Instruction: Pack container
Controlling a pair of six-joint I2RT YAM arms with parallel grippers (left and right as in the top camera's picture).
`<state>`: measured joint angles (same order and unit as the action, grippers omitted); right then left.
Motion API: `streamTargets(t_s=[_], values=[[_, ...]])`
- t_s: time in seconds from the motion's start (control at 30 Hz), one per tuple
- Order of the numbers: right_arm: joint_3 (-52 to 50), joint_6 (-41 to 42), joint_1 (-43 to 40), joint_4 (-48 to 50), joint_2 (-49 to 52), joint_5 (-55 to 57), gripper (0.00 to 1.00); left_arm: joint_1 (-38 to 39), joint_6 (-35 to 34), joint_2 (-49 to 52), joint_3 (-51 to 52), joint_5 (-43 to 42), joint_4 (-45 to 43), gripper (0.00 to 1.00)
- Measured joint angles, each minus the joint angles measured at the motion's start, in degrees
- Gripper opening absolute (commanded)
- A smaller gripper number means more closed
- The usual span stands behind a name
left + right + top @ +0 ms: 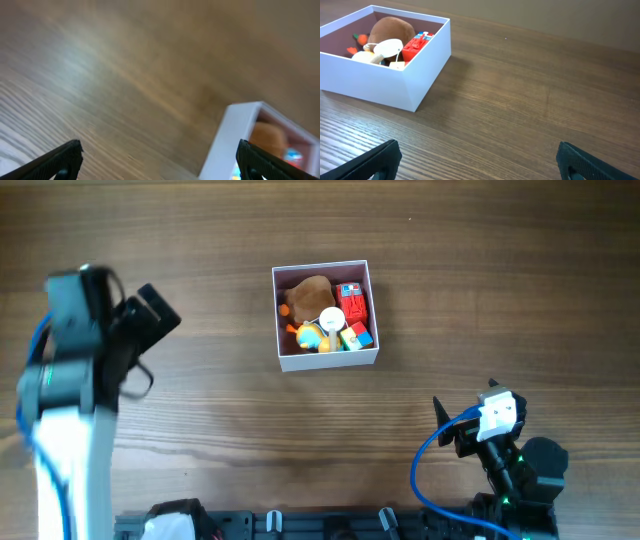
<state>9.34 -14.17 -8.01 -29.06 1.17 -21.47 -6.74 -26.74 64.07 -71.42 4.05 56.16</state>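
Note:
The container is a square white-walled box with a dusty-pink inside, on the wooden table at centre. It holds a brown plush, a red toy, a white round piece and several small coloured toys. My left gripper is open and empty, raised at the far left, well away from the box. My right gripper is open and empty at the front right. The container also shows in the left wrist view and the right wrist view.
A dark rail runs along the front edge between the arm bases. A blue cable loops by the right arm. Bare wooden tabletop surrounds the box.

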Motion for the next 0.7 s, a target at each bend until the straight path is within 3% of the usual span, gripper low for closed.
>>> streamTargets(t_s=[0.23,0.6,0.7], values=[[0.00,0.00,0.00,-0.02,-0.02,-0.09,1.00,0.00,0.11,-19.78,9.90,1.44,-10.14,1.00],[-0.22,0.00,0.00,-0.02,-0.09,-0.22,1.00,4.07,3.32,-42.27,45.99,-2.45,-33.07,1.00],[-0.22,0.00,0.00,-0.02,-0.13,-0.22,1.00,6.38,3.85,-48.57,52.70,-3.15,-35.26,1.00]])
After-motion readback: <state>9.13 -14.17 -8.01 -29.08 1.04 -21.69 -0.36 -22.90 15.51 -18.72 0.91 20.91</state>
